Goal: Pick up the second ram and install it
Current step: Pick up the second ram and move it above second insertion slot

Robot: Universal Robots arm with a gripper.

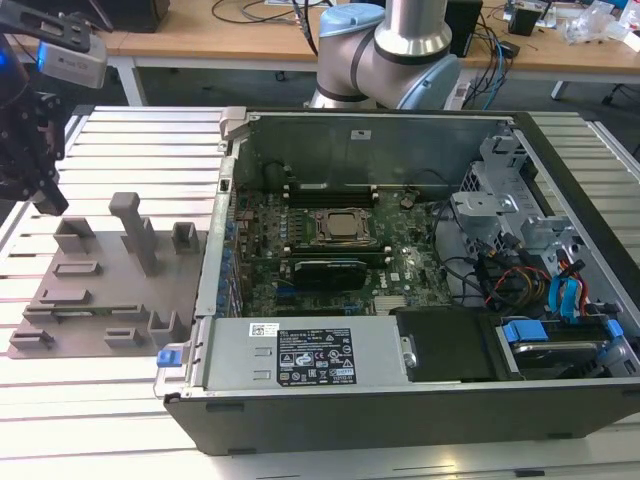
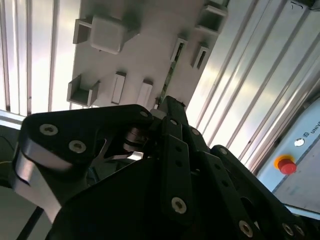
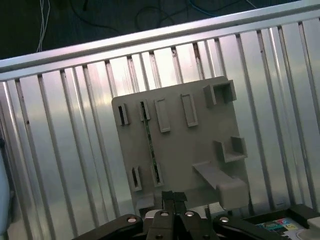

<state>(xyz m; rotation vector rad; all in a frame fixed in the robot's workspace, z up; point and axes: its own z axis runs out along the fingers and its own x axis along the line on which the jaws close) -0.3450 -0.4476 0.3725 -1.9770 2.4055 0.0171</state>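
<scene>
Your end effector (image 3: 173, 196) is hovering over the edge of the grey fixture plate (image 3: 195, 145) on the slatted tabletop (image 3: 65, 150), and it looks closed up with nothing in it. The second ram (image 3: 150, 145) sits in a slot of that plate, straight out ahead of the tip, and its long axis runs roughly in line with it, pointing away. The open computer case (image 1: 400, 425) is further off, on the exterior view's right of the plate.

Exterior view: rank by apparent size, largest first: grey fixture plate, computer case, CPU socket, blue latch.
1. computer case
2. grey fixture plate
3. CPU socket
4. blue latch
</scene>
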